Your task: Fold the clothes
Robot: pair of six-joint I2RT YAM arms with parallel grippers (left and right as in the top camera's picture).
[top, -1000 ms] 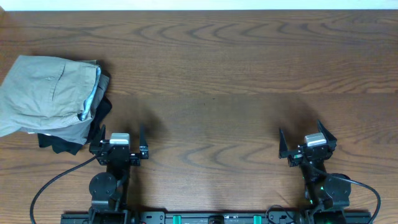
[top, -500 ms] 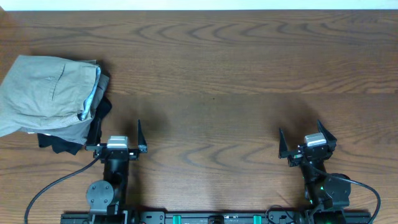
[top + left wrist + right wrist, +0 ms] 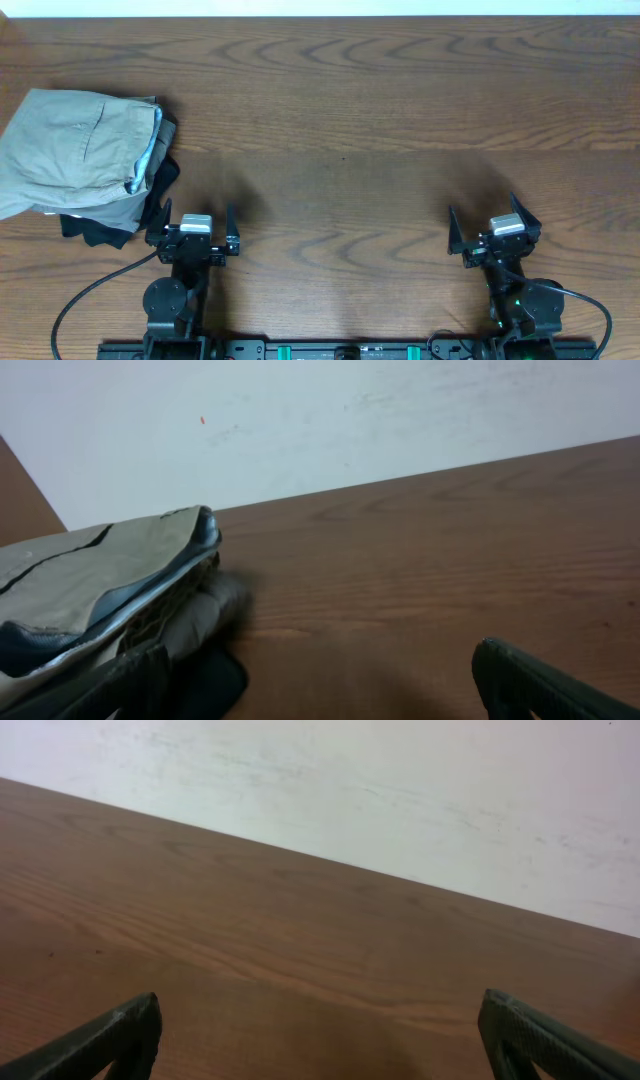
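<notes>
As the overhead camera sees it, clothes: khaki shorts [image 3: 80,150] lie folded in a bundle at the far-left edge of the wooden surface [image 3: 350,120], with a strip of pale blue lining along their right side.
Overhead, under the bundle: grey cloth [image 3: 118,212], and a black garment [image 3: 95,228] poking out on the near side.
Overhead, left gripper [image 3: 192,222]: at the near edge, just beside the black garment and apart from the shorts, jaws spread open.
Overhead, right gripper [image 3: 485,225]: at the near edge, well apart from the clothes, jaws spread open.
Left wrist, clothes: the shorts fill the left of the view, blue-lined edge toward the camera, grey cloth and black garment below.
Left wrist, jaws: dark fingertips [image 3: 540,685] in both lower corners, wide apart, bare wood between.
Right wrist, jaws: tips in both lower corners, wide apart over bare surface, pale wall [image 3: 400,790] behind.
</notes>
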